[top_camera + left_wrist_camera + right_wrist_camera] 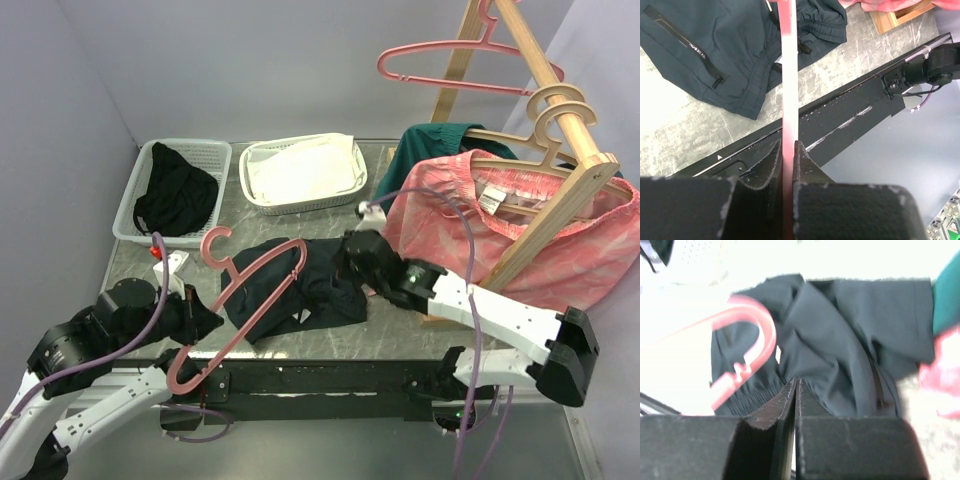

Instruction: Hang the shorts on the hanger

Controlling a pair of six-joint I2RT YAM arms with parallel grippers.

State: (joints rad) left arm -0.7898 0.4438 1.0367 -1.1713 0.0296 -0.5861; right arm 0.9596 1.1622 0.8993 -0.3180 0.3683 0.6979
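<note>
The dark navy shorts point(310, 290) lie bunched on the grey table; they also show in the left wrist view point(715, 55) and the right wrist view point(850, 335). The pink hanger point(262, 268) is held tilted above their left part, hook point(757, 335) toward the far left. My left gripper point(197, 327) is shut on the hanger's bar point(789, 75) near the table's front edge, jaws point(788, 150) pressed on both sides of it. My right gripper point(352, 258) is shut above the shorts' right edge, with nothing between the fingertips.
A grey basket point(215, 150) with black clothes stands at the back left, a white basket point(258, 198) with white cloth beside it. A wooden rack point(565, 125) at the right carries pink shorts point(520, 225), a green garment point(425, 150), wooden hangers and a second pink hanger point(455, 55).
</note>
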